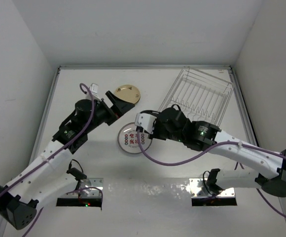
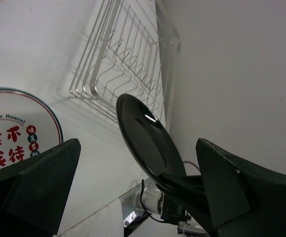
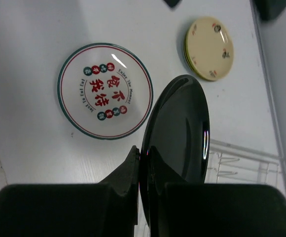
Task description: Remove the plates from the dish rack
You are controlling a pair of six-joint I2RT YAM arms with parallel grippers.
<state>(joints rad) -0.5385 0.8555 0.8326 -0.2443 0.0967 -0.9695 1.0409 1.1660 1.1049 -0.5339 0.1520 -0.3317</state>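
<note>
My right gripper (image 3: 150,153) is shut on the lower rim of a black plate (image 3: 180,123) and holds it on edge above the table. In the top view the right gripper (image 1: 158,122) and the black plate (image 1: 171,116) are just left of the silvery wire dish rack (image 1: 202,94), in which no plates show. A white plate with red characters (image 1: 130,137) lies flat on the table. A tan plate (image 1: 127,94) lies at the back, seemingly on a greenish one. My left gripper (image 1: 115,105) is open and empty beside the tan plate, facing the black plate (image 2: 145,136).
White walls close in the table on the left, back and right. The rack (image 2: 128,64) stands against the back right corner. The small white piece near the back left is the camera mount on my left gripper. Metal base plates (image 1: 81,195) sit at the near edge.
</note>
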